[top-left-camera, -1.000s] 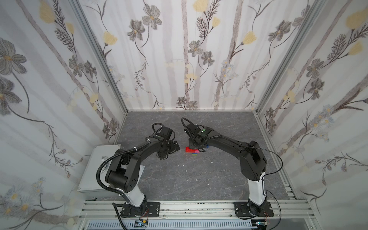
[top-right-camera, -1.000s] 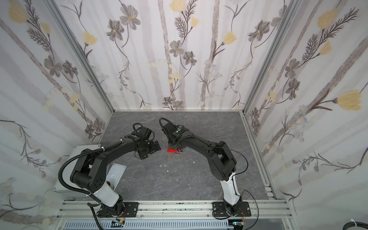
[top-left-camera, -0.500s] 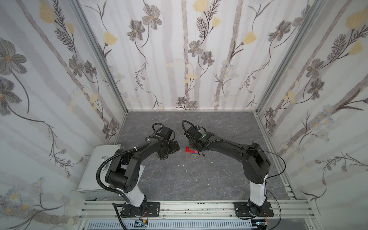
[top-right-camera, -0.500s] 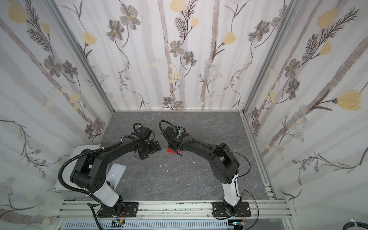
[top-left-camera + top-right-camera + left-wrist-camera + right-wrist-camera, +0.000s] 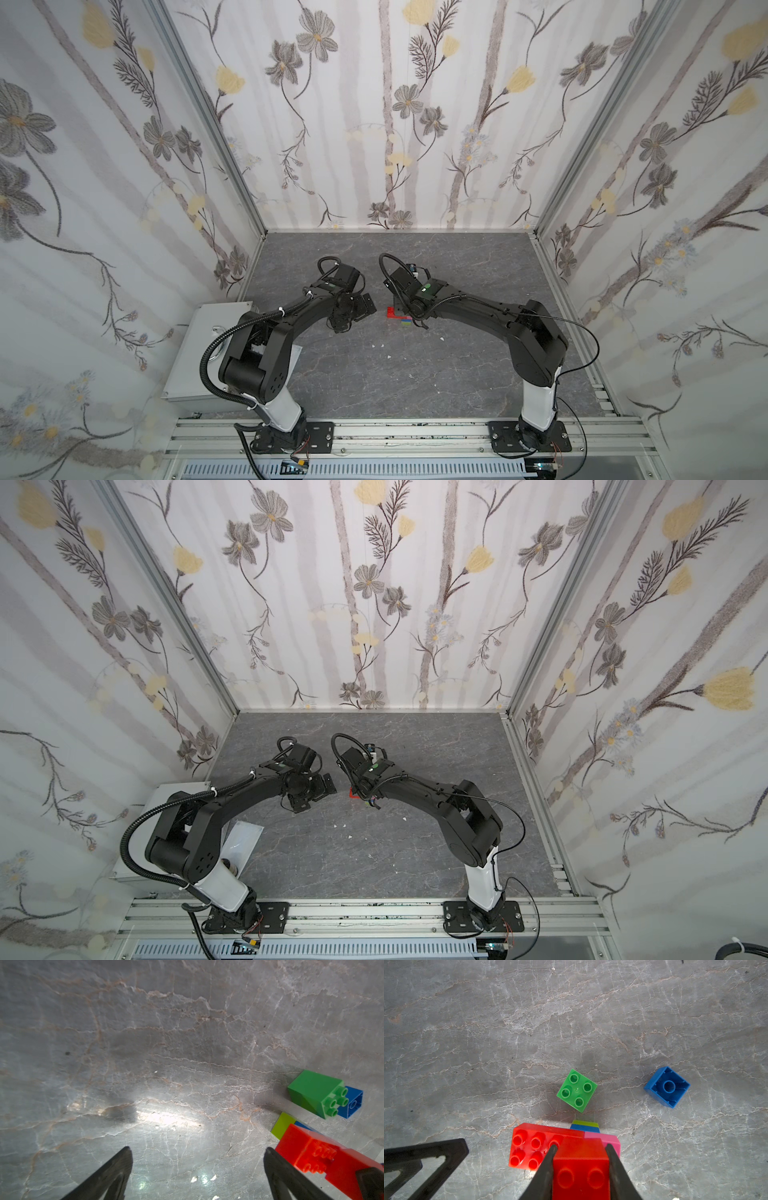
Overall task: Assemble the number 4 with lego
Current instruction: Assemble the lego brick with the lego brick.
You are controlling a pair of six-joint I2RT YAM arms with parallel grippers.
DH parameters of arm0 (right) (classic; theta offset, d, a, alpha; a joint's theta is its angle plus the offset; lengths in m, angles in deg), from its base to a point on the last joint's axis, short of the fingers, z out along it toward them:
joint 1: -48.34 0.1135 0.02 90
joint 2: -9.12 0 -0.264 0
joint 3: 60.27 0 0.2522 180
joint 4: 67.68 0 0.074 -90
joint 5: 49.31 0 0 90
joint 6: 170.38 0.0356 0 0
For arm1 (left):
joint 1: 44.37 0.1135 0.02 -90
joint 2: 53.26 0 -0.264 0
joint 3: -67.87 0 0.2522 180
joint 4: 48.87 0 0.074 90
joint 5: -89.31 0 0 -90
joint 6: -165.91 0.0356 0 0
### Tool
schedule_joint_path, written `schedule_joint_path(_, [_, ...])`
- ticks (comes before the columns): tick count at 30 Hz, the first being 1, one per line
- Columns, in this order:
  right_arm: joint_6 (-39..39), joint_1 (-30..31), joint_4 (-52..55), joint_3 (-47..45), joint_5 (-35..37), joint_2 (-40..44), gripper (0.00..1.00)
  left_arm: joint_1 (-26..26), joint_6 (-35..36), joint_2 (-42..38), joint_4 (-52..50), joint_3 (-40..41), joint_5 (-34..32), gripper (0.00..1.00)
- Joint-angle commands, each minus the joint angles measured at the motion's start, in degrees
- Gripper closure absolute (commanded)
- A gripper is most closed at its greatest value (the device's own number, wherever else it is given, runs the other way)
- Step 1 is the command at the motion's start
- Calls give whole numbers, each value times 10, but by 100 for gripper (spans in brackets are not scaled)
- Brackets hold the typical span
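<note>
In the right wrist view my right gripper (image 5: pixel 581 1147) is shut on a short red brick (image 5: pixel 581 1174), held just over a joined lego cluster on the table. That cluster is a long red brick (image 5: pixel 529 1147), a pink one (image 5: pixel 611 1139), then blue and lime (image 5: pixel 585 1123). A green brick (image 5: pixel 576 1090) and an upturned blue brick (image 5: pixel 667 1086) lie loose beyond it. My left gripper (image 5: pixel 197 1151) stands open over bare table, and its one finger sits right beside the long red brick (image 5: pixel 311 1153). In both top views the left gripper (image 5: pixel 360 309) and right gripper (image 5: pixel 406 311) meet at mid-table by the cluster (image 5: pixel 353 794).
A grey metal box (image 5: pixel 208 349) sits at the table's left edge beside the left arm's base, with a clear plastic bag (image 5: pixel 243 843) next to it. Small white scraps (image 5: pixel 378 345) dot the marble-patterned table. Flowered walls close in three sides.
The right gripper with its red brick has shifted slightly nearer and now hangs over the cluster. The left arm has stayed put, jaws still wide.
</note>
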Motion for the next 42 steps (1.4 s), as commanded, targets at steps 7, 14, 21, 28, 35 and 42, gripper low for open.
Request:
schedule_joint_path(7, [13, 10, -47, -52, 57, 17, 100, 1, -14, -4, 5, 6, 6, 0])
schedule_joint_path(14, [6, 18, -95, -97, 33, 12, 100, 1, -18, 5, 6, 2, 17, 0])
schedule_joint_path(21, [-22, 16, -108, -95, 20, 9, 100, 0, -13, 12, 1, -9, 30, 0])
schedule_joint_path(28, [-75, 3, -82, -76, -24, -1, 100, 1, -12, 17, -9, -27, 18, 0])
schedule_joint_path(35, [-87, 5, -82, -79, -19, -23, 100, 6, -12, 24, -15, -38, 15, 0])
schedule_joint_path(42, [-103, 5, -76, -72, -3, -30, 100, 8, -13, 42, -13, -40, 30, 0])
